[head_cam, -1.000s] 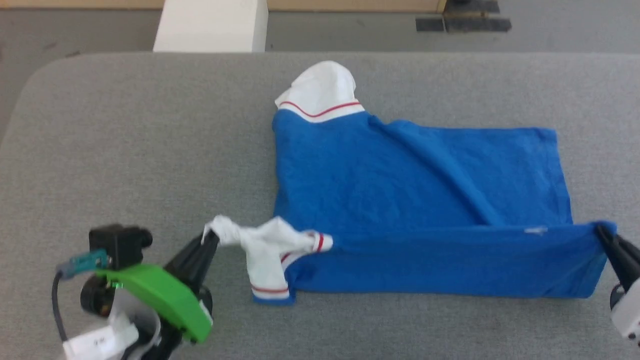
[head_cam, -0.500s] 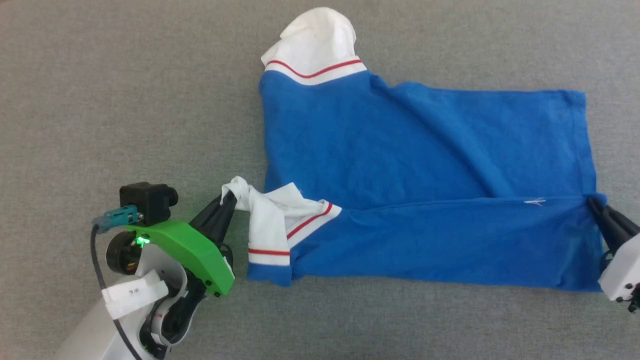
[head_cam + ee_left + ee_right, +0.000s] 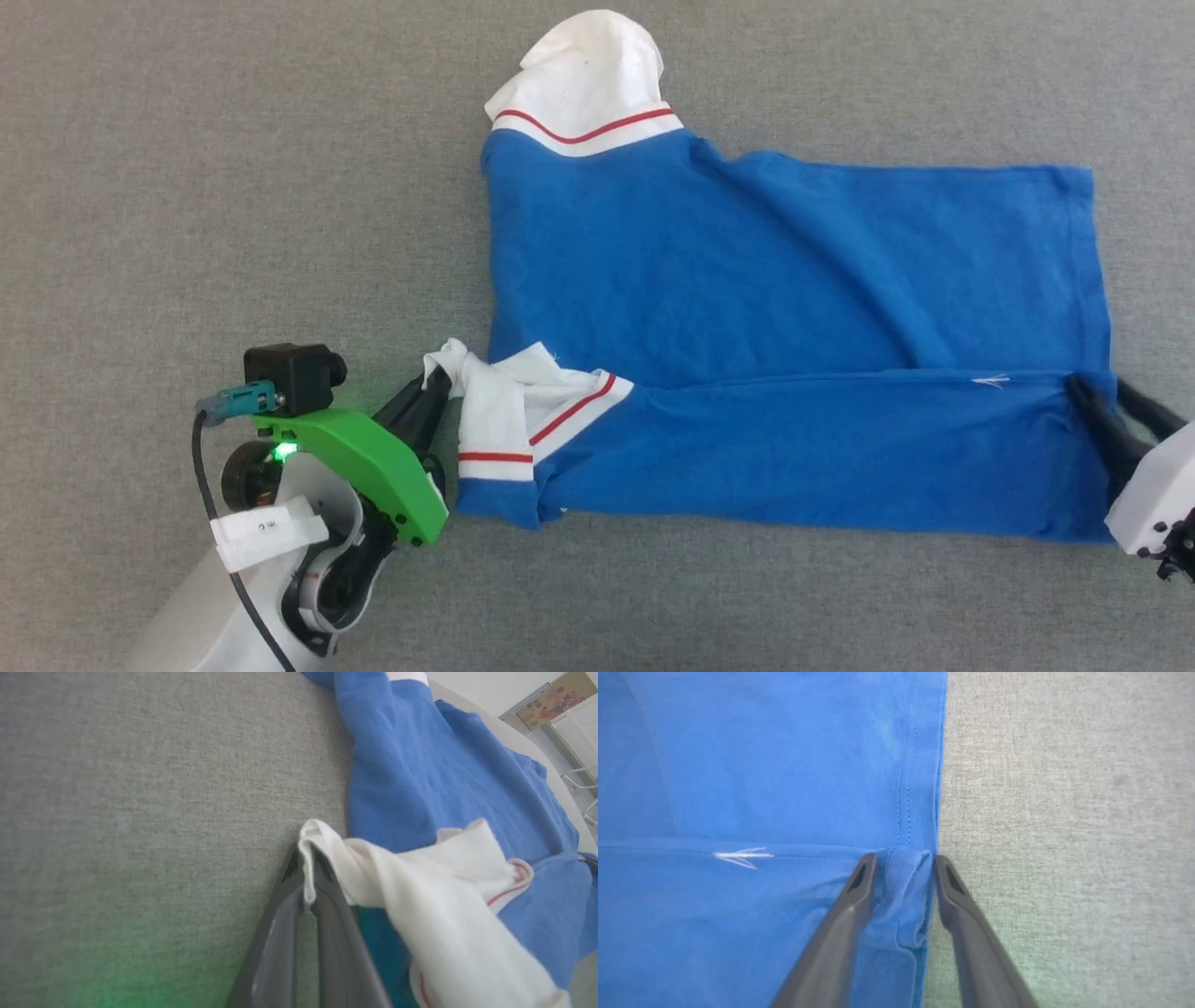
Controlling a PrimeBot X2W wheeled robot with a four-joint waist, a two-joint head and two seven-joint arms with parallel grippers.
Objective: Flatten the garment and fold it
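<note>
L pincer (image 3: 439, 381) clenched on jersey (image 3: 794, 280) sleeve (image 3: 504, 411); R pincer (image 3: 903, 858) released, hem (image 3: 906, 900) betw. jaws: may snag on retreat, undoing fold.

We note bright, even, diffuse light from overhead, no glare. Head view slightly soft; thin soft shadow along garment (image 3: 794, 280) near edge. Green glow tints grey surface (image 3: 117, 812) at bottom of both wrist views. Left gripper (image 3: 308, 868) blurred near lens; we see wide-angle stretch at edges.
</note>
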